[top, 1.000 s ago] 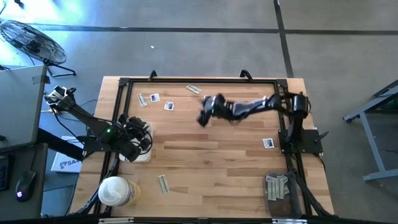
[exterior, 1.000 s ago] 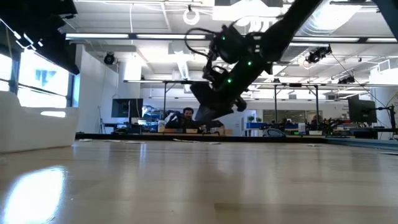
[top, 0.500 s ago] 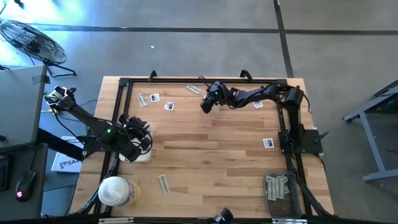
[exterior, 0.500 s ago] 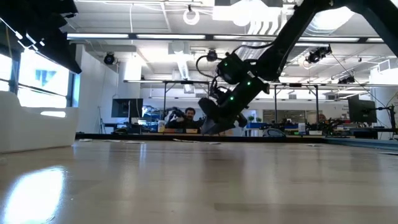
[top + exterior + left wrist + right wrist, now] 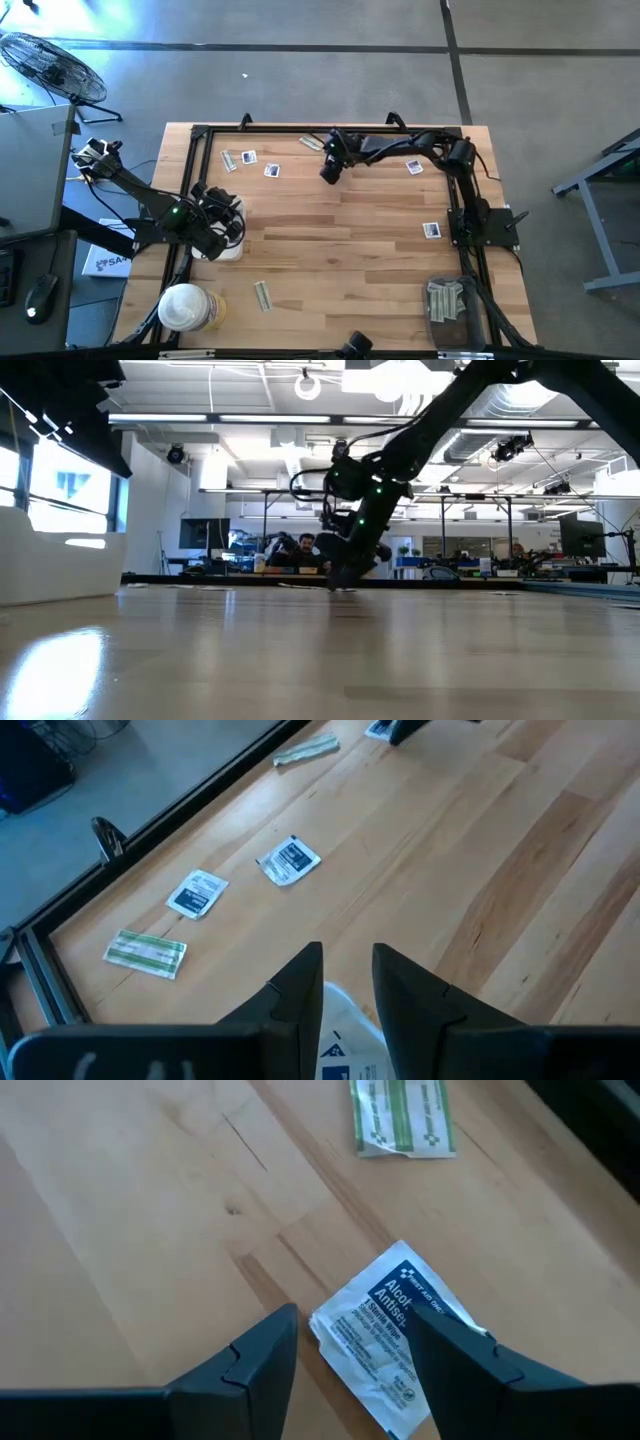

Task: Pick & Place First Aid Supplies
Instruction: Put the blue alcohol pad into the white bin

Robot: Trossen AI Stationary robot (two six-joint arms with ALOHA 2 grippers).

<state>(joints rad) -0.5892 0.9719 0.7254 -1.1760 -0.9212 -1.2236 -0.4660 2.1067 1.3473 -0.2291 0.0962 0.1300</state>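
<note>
High view: four white packets, four strips; right end effector open.

We see a pale wood-grain table framed in black. The alcohol wipe packet is white with dark blue print; the strip near it is pale with green stripes. Both arms are black. The tub has a white lid over a yellowish body.

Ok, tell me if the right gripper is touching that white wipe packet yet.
Cannot tell. The right wrist view shows the open right gripper straddling the white wipe packet, with wood visible beside one finger; the other finger overlaps the packet's edge, so contact there is unclear.
</note>
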